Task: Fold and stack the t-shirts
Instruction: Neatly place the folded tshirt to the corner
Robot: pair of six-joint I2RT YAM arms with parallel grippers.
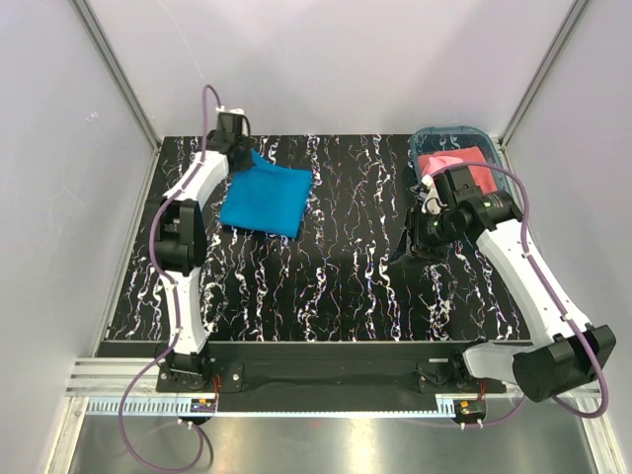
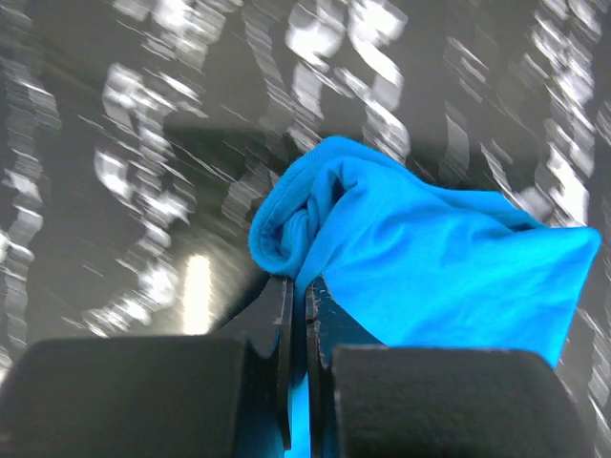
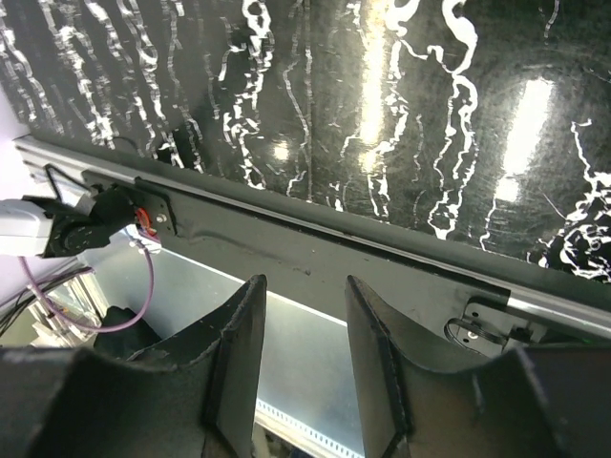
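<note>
Pinching the blue t-shirt point(image 1: 267, 200) at upper left of the desk point(image 1: 346, 272), left hand point(image 2: 298, 286) clamped on its corner, I reckon this folded shirt needs to be drawn whole to the back left corner; right hand point(image 3: 305, 291) hangs apart, empty, by the pink t-shirt point(image 1: 466, 170) in the basket point(image 1: 449, 129).

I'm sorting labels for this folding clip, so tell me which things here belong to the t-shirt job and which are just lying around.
Part of the job:
turquoise-blue t-shirt, pinched by the shut left gripper
salmon pink t-shirt, lying in the basket
right gripper, open and empty

Just there:
teal plastic basket
black marbled table
</note>
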